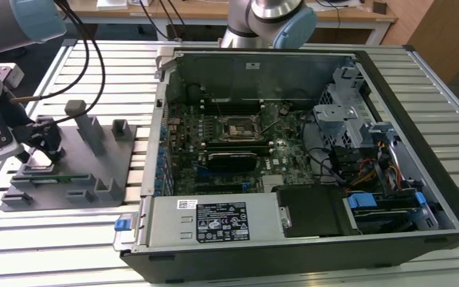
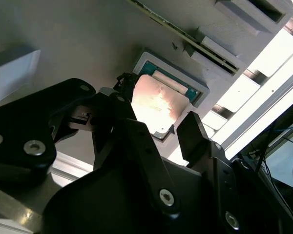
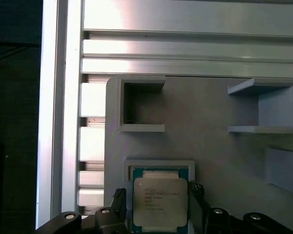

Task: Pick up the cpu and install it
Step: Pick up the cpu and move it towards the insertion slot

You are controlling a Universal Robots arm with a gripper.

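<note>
Now the cpu lies flat in a shallow recess of the grey tray, at the exterior view's left, a seat that holds it square. The gripper hangs over it, fingers spread at both sides, not pinching.

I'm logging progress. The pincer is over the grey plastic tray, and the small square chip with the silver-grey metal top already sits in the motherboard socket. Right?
Not quite. The small square silver-grey-topped chip lies in its recess in the grey plastic tray, under the open pincer, as the first wrist view shows. The pincer is indeed over the tray.
</note>
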